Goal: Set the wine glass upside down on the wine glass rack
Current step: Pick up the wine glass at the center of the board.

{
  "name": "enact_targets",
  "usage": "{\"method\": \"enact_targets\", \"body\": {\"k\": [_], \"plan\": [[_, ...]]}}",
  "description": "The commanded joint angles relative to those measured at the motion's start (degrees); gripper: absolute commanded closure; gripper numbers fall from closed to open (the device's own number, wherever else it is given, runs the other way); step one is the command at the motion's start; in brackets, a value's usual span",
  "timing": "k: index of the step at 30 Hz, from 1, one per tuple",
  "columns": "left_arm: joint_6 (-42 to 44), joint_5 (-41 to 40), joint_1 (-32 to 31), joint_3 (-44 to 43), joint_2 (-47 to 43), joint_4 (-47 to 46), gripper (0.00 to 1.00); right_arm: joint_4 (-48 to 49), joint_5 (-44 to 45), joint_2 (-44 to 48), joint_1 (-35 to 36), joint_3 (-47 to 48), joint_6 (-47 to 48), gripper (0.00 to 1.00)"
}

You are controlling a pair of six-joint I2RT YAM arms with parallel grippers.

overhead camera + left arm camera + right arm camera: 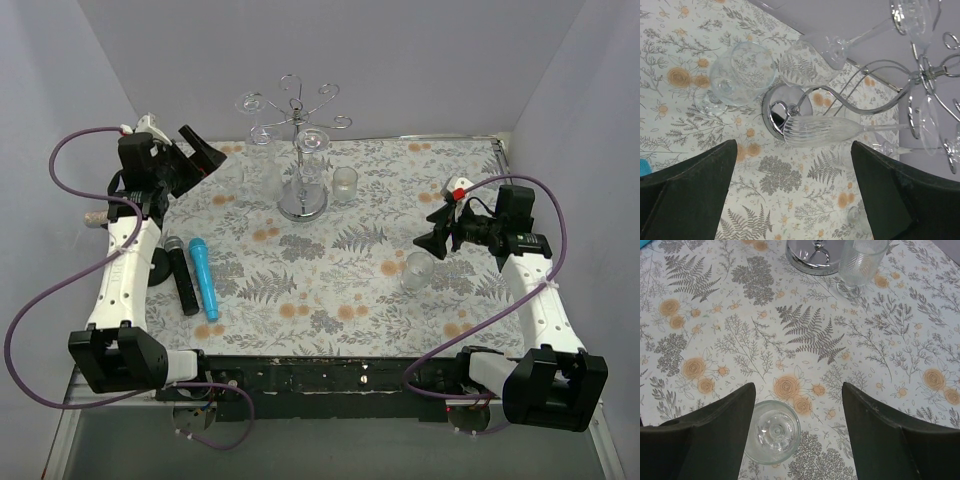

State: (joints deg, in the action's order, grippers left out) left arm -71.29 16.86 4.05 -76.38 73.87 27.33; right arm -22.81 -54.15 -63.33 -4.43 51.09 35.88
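Right wrist view, bottom centre: wine glass upright by the spread, empty right tool. Probably light, slick, brittle; pinch its bowl gently.

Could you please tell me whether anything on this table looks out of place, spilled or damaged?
Yes: a black microphone and a blue microphone lie side by side near the left edge of the table, which is odd in a scene that is otherwise all glassware. Nothing looks spilled or broken.

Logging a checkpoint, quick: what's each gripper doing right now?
Left gripper: open, holding nothing.
Right gripper: open, holding nothing; a wine glass stands close by.
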Motion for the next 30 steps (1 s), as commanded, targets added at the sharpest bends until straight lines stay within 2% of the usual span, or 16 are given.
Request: {"method": "enact_targets", "body": {"k": [1, 20, 30], "plan": [[1.5, -2.5, 0.3, -1.1, 3.6, -0.8, 0.02, -1.9, 0.0, 0.9, -0.2, 2.3, 0.2, 0.23], [10.2, -10.0, -1.2, -19.1, 23.6, 7.8, 0.02, -1.4, -1.6, -2.1, -0.2, 3.9, -2.6, 0.23], [17.5, -15.5, -3.2, -25.0, 28.2, 12.0, 0.02, -2.2, -0.4, -2.0, -0.1, 4.5, -1.5, 0.23]]}}
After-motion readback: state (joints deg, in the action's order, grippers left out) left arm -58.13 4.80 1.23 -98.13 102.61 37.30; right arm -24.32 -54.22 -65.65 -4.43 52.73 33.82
